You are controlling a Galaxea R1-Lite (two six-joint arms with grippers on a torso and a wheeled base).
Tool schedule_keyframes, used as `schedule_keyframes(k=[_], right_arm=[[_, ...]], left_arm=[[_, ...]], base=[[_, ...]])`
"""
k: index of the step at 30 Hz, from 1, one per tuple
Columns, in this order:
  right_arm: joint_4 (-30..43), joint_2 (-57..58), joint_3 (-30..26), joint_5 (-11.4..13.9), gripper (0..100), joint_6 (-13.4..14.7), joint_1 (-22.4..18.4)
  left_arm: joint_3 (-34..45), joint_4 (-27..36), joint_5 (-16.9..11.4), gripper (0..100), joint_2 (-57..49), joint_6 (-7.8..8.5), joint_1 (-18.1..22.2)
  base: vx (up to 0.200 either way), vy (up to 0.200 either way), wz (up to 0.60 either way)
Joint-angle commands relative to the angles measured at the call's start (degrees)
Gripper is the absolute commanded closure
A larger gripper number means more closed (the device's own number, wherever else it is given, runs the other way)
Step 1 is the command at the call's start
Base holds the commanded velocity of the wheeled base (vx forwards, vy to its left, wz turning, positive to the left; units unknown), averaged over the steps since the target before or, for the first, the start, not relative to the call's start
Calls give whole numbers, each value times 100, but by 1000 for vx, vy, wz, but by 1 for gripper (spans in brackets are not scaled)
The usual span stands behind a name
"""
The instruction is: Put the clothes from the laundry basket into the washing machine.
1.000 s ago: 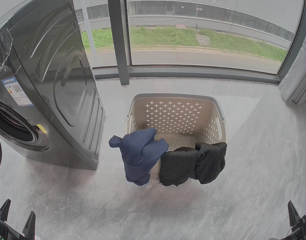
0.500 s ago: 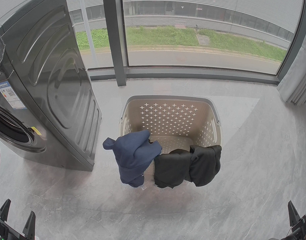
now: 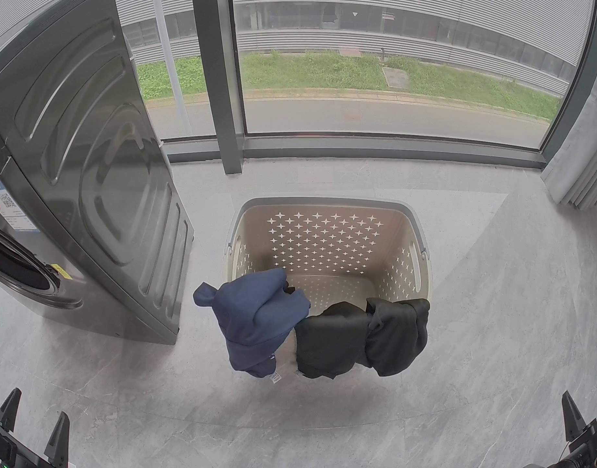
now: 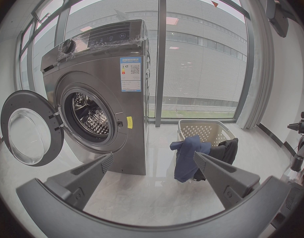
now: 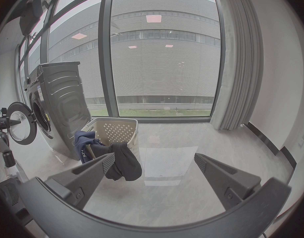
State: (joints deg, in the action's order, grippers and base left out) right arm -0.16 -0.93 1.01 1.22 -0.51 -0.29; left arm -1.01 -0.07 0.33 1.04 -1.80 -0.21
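A beige laundry basket [image 3: 328, 232] [image 4: 205, 129] [image 5: 115, 129] stands on the floor ahead. A blue garment [image 3: 253, 316] [image 4: 186, 157] [image 5: 82, 142] and a black garment [image 3: 360, 336] [image 4: 226, 151] [image 5: 124, 162] hang over its near rim. To the left stands the grey washing machine [image 3: 84, 164] [image 4: 105, 96] [image 5: 56, 103], its round door [image 4: 29, 128] swung open on the drum [image 4: 87, 116]. My left gripper [image 3: 32, 417] [image 4: 153, 159] is open and empty at the lower left, well short of the basket. At the lower right my right gripper [image 3: 587, 398] [image 5: 153, 161] is open and empty too.
A large window [image 3: 389, 53] with a dark post [image 3: 214, 66] runs behind the basket. A grey curtain [image 3: 581, 151] hangs at the right. Bare grey floor [image 3: 311, 424] lies between me and the basket.
The whole head view has shifted: the basket now sits slightly lower and left, the washing machine farther left. That is camera motion. Both grippers hold their place in the picture.
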Motion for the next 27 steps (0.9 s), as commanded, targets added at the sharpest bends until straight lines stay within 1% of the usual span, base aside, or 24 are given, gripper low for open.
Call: schedule_keyframes(k=[1, 4, 6, 12, 14, 15, 16, 17, 18, 19, 21, 22, 23, 24, 25, 26, 27], right_arm=[[-2, 93, -92, 1, 0, -2, 3], [-2, 93, -92, 1, 0, -10, -6], [-11, 93, -92, -8, 0, 60, 12], [-19, 93, -101, -8, 0, 78, -6], [-283, 93, 180, 19, 0, 78, 3], [-318, 75, 576, 19, 0, 113, 3], [-309, 40, 646, 19, 0, 113, 3], [-142, -294, 883, 36, 0, 122, 29], [-125, -329, 892, 36, 0, 122, 38], [-19, -865, 874, 133, 0, 122, 100], [-46, -1656, 813, 353, 0, 165, 275], [-134, -2131, 830, 502, 0, 289, 398], [-274, -2553, 866, 590, 0, 482, 513], [-547, -3098, 954, 643, 0, 746, 609], [-784, -3511, 1059, 643, 0, 877, 653], [-784, -3511, 1059, 643, 0, 877, 653], [-1355, -4530, 1287, 643, 0, 956, 697]], left_arm=[[92, -1, 2, 0, -68, 5, 3], [92, -1, 2, 0, -68, 22, 3], [92, -1, 2, 0, -68, 13, 3], [92, -1, -7, 0, -68, 22, 3], [92, -1, 2, 0, -68, 13, 3], [92, -1, 2, 0, -68, -4, 3], [92, -1, 2, 0, -68, -4, 3], [92, -1, 2, 0, -68, -4, 3], [92, -1, 2, 0, -68, -4, 3], [92, -1, 2, 0, -68, 5, 3], [92, -1, 2, 0, -68, -4, 3], [92, -1, 2, 0, -68, -4, 3], [92, -1, 2, 0, -68, -4, 3], [92, -1, 2, 0, -68, -13, 3], [92, -1, 11, 0, -68, -22, 3], [92, -1, 11, 0, -68, -22, 3], [92, -1, 20, 0, -68, -39, 3]], base=[[0, 0, 0], [0, 0, 0], [0, 0, 0], [0, 0, 0], [-200, 0, 0], [-200, 0, 0], [0, 0, 0], [0, 0, 0], [0, 0, 0], [0, 0, 0], [0, 0, 0], [0, 0, 0], [0, 0, 0], [0, 0, 0], [0, 0, 0], [0, 0, 0], [0, 0, 0]])
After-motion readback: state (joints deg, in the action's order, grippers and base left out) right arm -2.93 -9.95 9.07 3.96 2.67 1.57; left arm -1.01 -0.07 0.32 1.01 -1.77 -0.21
